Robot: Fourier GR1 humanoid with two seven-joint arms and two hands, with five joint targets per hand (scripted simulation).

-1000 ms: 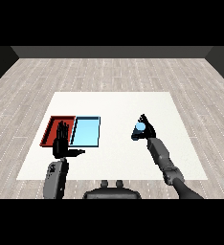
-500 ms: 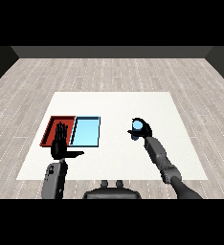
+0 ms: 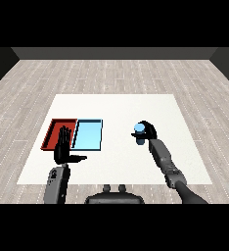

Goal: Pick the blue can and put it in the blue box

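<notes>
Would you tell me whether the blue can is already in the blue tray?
Out. The blue can is in the right hand, right of the blue tray.

Bare white table separates the right hand from the light blue tray; the left hand overlaps the red tray at the light blue tray's left edge.

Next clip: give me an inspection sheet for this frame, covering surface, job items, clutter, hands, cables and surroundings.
Surface: white table, bare around the trays.
Job's things: blue can in the right hand, right of the trays; light blue tray holds nothing, beside the red tray.
Clutter: nothing seen.
Hands: right hand curled round the can; left hand open, fingers straight, at the near edge of the red tray.
Cables: nothing seen.
Surroundings: pale plank floor, dark wall behind.
</notes>
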